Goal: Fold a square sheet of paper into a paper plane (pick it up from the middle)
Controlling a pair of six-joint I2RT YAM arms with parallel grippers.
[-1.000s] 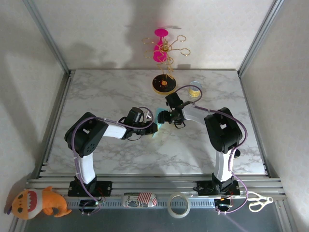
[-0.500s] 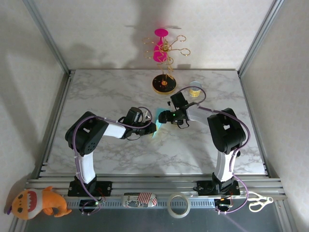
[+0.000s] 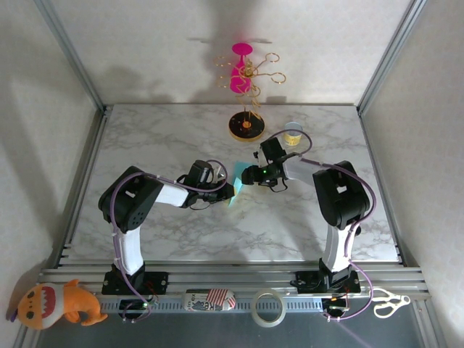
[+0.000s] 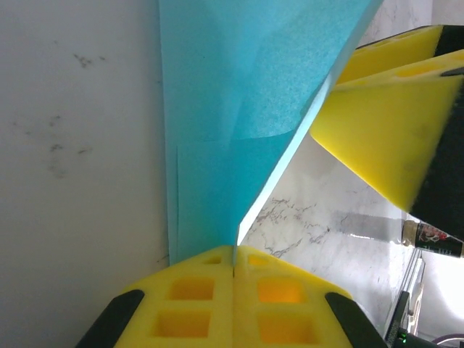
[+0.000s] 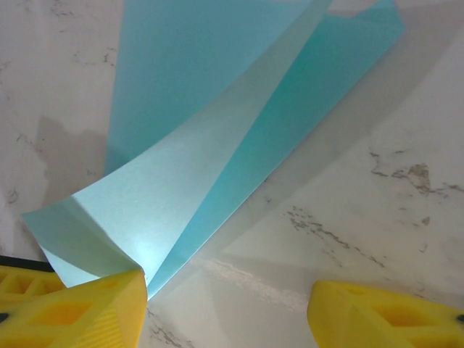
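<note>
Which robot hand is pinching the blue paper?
The left gripper: its yellow fingers are pressed shut on the blue paper. The right gripper has its fingers apart.

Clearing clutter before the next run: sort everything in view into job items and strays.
Job: teal-blue, partly folded paper sheet.
Strays: gold wire stand with round black-and-yellow base; pink goblet; orange plush toy; pale tape roll; white scissors.

I logged the paper as thin, matt, faintly fibrous; finger pads looked like matt yellow foam; table smooth, marble-patterned, slightly glossy.
</note>
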